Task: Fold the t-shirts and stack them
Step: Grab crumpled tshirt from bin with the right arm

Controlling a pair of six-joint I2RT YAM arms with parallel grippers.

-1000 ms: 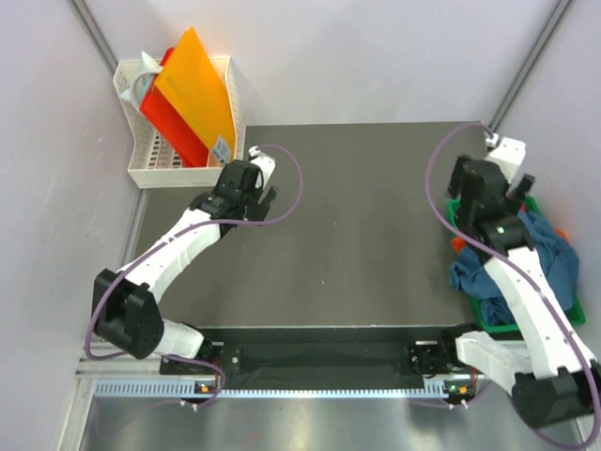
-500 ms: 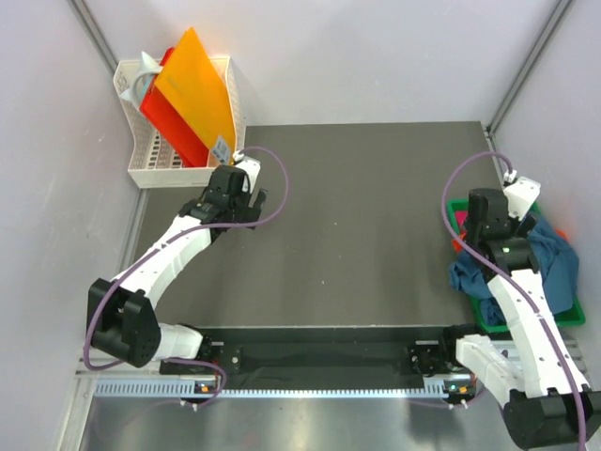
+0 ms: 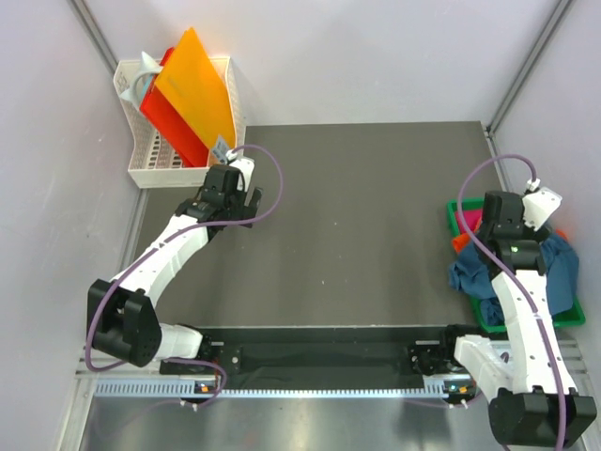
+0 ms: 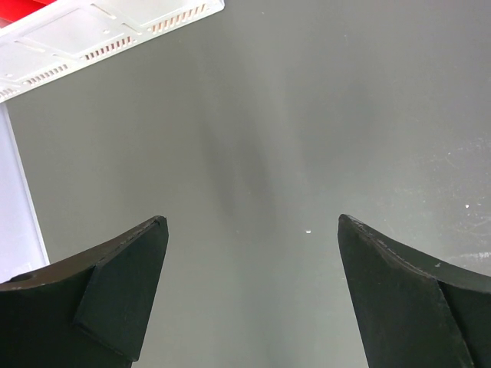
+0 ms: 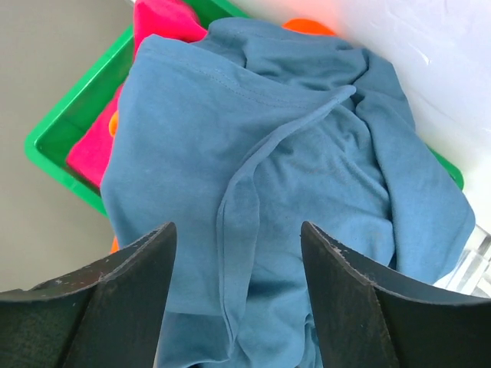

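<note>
While my right end effector (image 5: 236, 230) hangs over the green tray (image 5: 67, 126) at the right edge of the surface (image 3: 357, 216), its fingers stand apart with nothing clamped between them. The dark teal-blue t-shirt (image 5: 307, 153) lies crumpled directly beneath, on top of the pile in that tray. A magenta-pink t-shirt (image 5: 90, 157) and an orange t-shirt (image 5: 307, 24) show at the edges of the pile, under the teal-blue one. My left end effector (image 4: 252, 222) is positioned above bare surface near the white basket (image 4: 115, 27) at the far left corner, fingers spread wide and empty.
</note>
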